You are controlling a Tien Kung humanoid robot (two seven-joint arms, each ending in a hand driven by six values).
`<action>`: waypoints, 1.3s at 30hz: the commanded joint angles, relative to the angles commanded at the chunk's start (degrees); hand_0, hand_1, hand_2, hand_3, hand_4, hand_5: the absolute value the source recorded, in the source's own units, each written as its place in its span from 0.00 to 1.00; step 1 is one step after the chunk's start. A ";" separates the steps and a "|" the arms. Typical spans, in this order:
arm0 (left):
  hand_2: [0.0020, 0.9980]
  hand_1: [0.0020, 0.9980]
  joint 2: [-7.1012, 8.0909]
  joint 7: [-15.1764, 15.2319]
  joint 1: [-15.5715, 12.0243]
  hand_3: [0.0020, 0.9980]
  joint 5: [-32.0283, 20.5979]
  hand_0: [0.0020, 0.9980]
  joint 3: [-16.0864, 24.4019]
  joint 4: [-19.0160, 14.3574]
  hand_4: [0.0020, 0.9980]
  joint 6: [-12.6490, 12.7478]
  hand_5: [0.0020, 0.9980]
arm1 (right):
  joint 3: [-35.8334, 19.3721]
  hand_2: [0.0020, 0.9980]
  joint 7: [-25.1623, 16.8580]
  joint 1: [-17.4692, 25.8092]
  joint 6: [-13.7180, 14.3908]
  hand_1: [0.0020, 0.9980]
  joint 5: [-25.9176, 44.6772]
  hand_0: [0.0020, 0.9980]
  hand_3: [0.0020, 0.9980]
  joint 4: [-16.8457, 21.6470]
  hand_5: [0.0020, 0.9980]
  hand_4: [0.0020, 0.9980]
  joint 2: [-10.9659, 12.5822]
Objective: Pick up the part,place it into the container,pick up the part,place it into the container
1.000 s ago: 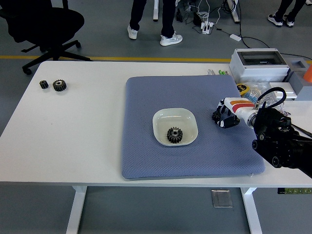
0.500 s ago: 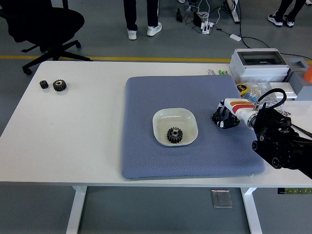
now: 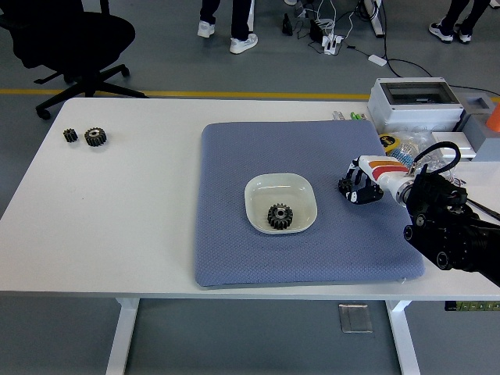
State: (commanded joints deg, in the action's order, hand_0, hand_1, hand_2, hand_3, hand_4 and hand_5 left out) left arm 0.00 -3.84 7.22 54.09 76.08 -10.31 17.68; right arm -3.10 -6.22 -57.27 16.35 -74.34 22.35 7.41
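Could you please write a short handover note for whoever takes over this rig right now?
Right hand: over the blue mat, right of the white bowl, fingers curled on a dark part.
Left hand: not in view.
Done: one gear lies in the bowl.
Left: carry the held part to the bowl and release it.
Two more gears, a small one and a larger one, sit at the table's far left.

Single high head view, facing forward and down, whole table point(image 3: 117, 234) visible
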 joint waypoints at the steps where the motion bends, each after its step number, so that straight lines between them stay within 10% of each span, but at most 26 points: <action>1: 0.73 0.64 0.00 0.00 -0.01 0.59 0.01 0.65 0.04 0.00 0.70 -0.01 0.61 | -0.03 0.49 -0.04 -0.01 0.08 0.40 0.00 0.18 0.50 0.02 0.31 0.72 0.04; 13: 0.72 0.64 0.00 0.17 -0.09 0.58 0.16 0.65 0.53 0.00 0.70 -0.01 0.61 | -5.14 0.49 0.10 0.08 0.35 0.40 -2.73 0.18 0.50 3.15 0.32 0.71 1.82; 39: 0.72 0.63 0.00 0.32 -0.91 0.58 0.78 0.65 1.52 0.00 0.70 0.16 0.61 | -11.73 0.49 2.48 -1.20 1.00 0.40 -13.50 0.18 0.50 24.65 0.33 0.71 1.85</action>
State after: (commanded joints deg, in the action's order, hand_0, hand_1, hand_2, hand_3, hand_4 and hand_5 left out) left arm 0.00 -3.52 6.31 54.86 77.59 -10.31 17.84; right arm -14.83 -3.73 -58.47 17.35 -87.84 47.00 9.26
